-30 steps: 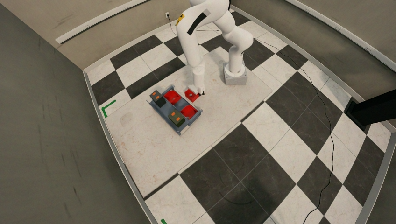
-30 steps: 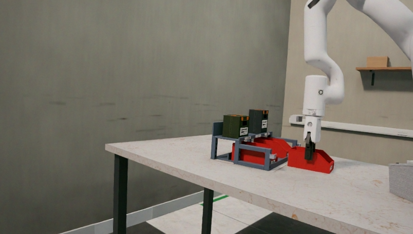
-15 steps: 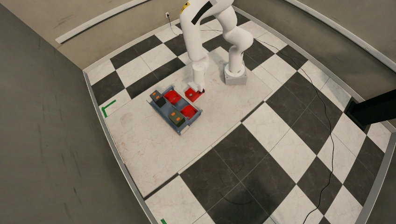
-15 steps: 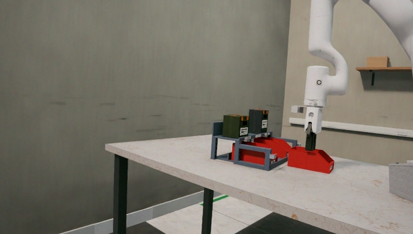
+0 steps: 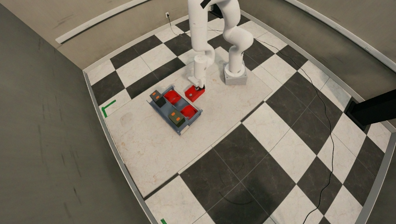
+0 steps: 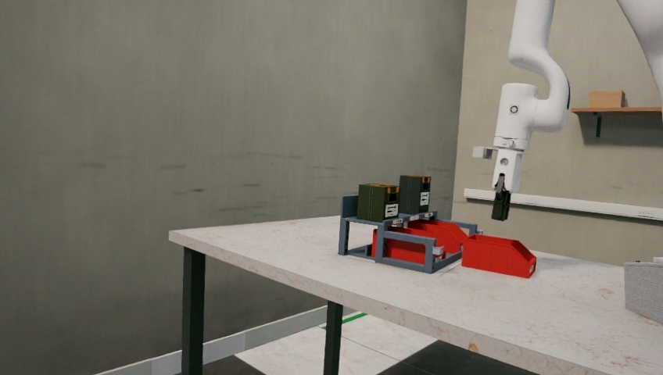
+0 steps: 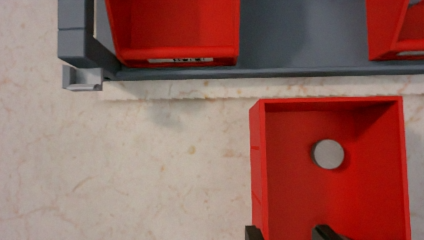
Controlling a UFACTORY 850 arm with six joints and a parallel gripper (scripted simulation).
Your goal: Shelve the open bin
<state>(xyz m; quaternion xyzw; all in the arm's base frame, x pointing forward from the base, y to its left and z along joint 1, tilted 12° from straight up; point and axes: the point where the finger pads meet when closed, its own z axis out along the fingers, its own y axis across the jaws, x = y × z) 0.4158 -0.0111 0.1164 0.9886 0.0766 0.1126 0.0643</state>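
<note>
The open red bin (image 5: 193,97) (image 6: 495,256) (image 7: 295,150) stands upright on the table in front of the shelf (image 5: 166,111) (image 6: 409,238) (image 7: 280,74). Its tall back wall faces the shelf and its low front faces the robot. A round grey part (image 5: 190,94) (image 7: 328,154) lies inside it. My gripper (image 5: 200,88) (image 6: 499,219) (image 7: 289,234) hangs above the bin, fingers pointing down, partly open with nothing between them. The gap (image 5: 180,104) (image 7: 302,32) lies between two shelved red bins, one on the left in the wrist view (image 7: 175,27) and one on the right (image 7: 385,30).
A green box (image 5: 176,118) (image 6: 378,201) and a dark grey box (image 5: 157,98) (image 6: 414,194) stand on the shelf's upper board. Side rails and a small grey bracket (image 6: 437,250) (image 7: 82,79) flank the shelf front. The robot's base block (image 5: 235,80) (image 6: 644,287) is behind the bin.
</note>
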